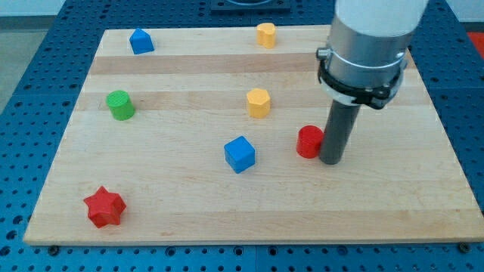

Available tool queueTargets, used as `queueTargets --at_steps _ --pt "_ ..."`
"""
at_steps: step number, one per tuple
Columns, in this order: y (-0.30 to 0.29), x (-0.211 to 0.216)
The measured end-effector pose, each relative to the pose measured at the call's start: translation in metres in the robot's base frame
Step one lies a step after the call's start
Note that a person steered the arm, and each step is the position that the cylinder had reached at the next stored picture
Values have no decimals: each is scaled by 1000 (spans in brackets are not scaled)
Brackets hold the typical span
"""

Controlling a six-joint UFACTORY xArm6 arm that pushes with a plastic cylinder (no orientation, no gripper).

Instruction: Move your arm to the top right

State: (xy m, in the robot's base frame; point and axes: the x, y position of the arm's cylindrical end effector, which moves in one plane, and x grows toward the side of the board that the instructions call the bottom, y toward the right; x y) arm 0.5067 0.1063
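Observation:
My tip (331,161) rests on the wooden board (189,219) right of the middle, at the end of a dark rod under the grey arm. A red cylinder (308,141) sits just left of the tip, touching or nearly touching the rod. A blue cube (240,154) lies further left. A yellow block (258,102) sits above and left of the tip. Another yellow block (265,35) is near the view's top edge.
A green cylinder (120,105) is at the view's left, a blue triangular block (141,41) at the top left, and a red star (104,207) at the bottom left. Blue perforated table surrounds the board.

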Motion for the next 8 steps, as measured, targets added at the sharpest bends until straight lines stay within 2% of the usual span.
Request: queueTargets --at_steps 1,2,5,8 --pt "-14 0" --pt "22 -15" --pt "127 -197" --pt "176 -267"
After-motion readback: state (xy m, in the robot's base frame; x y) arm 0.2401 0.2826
